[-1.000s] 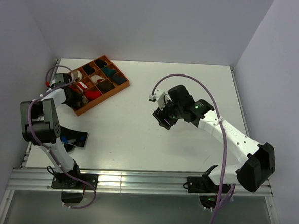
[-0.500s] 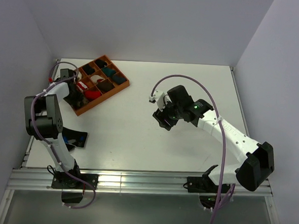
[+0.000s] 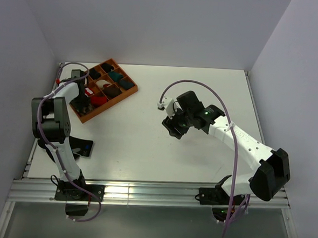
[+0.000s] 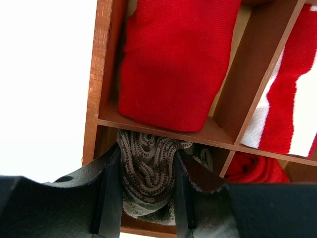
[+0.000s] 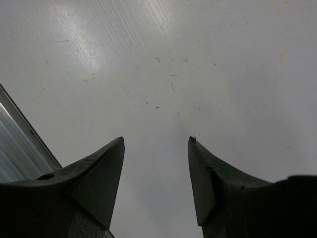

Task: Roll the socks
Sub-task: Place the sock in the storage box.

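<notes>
My left gripper [image 4: 146, 184] is shut on a rolled tan-and-dark-brown patterned sock [image 4: 148, 156], which bulges between both fingers. It hangs in the edge compartment of the orange wooden tray [image 4: 101, 74]. A red sock with white areas [image 4: 285, 99] lies in a compartment to the right. From above, my left gripper [image 3: 83, 97] is at the tray's [image 3: 130, 90] left side, and the held sock shows beneath it. My right gripper [image 3: 174, 128] hovers over the middle of the table, open and empty, with only bare white tabletop between its fingertips [image 5: 156, 141].
A plain red roll [image 4: 173, 59] fills the compartment beyond the held sock. Other tray compartments hold black, teal and white rolls [image 3: 114, 76]. A dark bundle [image 3: 80, 147] lies on the table beside the left arm's base. Walls close in the table on three sides.
The left arm's elbow has swung right and its gripper has turned in place at the tray's left edge. The right gripper has stayed almost in place, its fingers a touch closer together.
</notes>
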